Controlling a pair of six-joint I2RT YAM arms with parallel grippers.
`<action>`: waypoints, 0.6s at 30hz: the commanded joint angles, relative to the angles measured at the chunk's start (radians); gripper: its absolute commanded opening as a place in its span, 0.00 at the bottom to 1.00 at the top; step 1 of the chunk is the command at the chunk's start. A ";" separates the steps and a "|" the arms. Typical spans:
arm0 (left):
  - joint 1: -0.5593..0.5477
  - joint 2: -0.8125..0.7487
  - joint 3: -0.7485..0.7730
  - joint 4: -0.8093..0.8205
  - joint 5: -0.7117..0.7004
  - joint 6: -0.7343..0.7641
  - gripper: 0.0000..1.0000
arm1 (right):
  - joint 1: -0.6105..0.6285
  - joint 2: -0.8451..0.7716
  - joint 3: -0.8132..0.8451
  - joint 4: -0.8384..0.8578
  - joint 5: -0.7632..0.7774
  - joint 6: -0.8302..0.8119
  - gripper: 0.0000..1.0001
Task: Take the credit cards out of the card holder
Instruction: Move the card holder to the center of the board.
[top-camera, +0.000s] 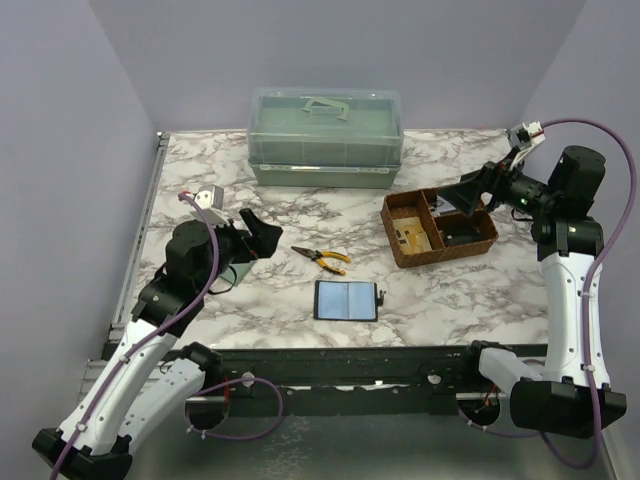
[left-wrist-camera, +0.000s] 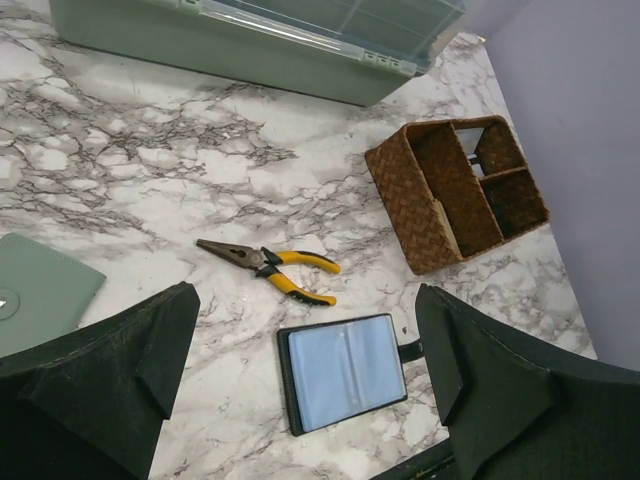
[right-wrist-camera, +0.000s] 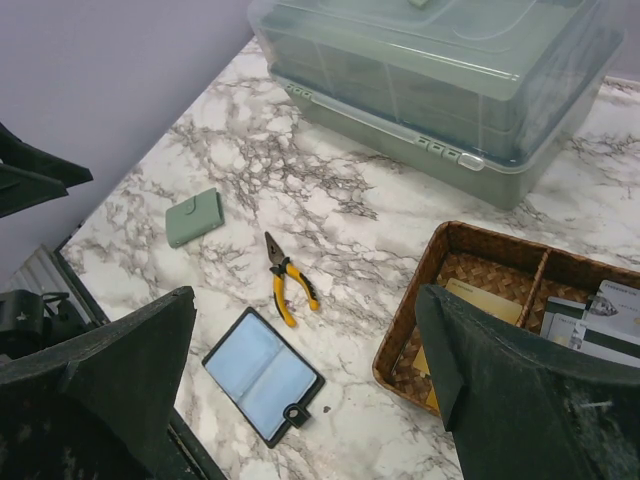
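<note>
Both of my hands are spread wide and hold nothing: my left hand (top-camera: 247, 250) hangs at centre-left of the top view, and my right hand (top-camera: 462, 198) is over the woven tray (top-camera: 440, 250) at the right. The tray is divided. In the right wrist view, a tan card (right-wrist-camera: 485, 300) lies in one compartment and paler cards (right-wrist-camera: 600, 318) in the next, at the frame's right edge. The card holder (top-camera: 346, 300) lies open and flat at lower centre, its pale blue panels facing up; I cannot tell what its pockets hold. Yellow-handled pliers (top-camera: 322, 259) lie just above it. A green box (top-camera: 325, 135) with its clear lid shut stands at top centre. A small green wallet (right-wrist-camera: 194, 217) lies left of the pliers. The surface (top-camera: 200, 170) is white marble-patterned, and the walls are pale lilac.
</note>
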 joint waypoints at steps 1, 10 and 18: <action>0.004 0.013 0.039 -0.022 -0.038 0.047 0.99 | -0.009 0.003 0.010 -0.004 -0.012 -0.012 0.99; 0.005 0.085 0.047 -0.062 -0.131 0.182 0.99 | -0.009 0.005 -0.026 0.024 -0.049 -0.007 0.99; 0.031 0.318 0.079 -0.097 -0.291 0.417 0.99 | 0.015 0.063 -0.164 -0.078 -0.341 -0.401 0.99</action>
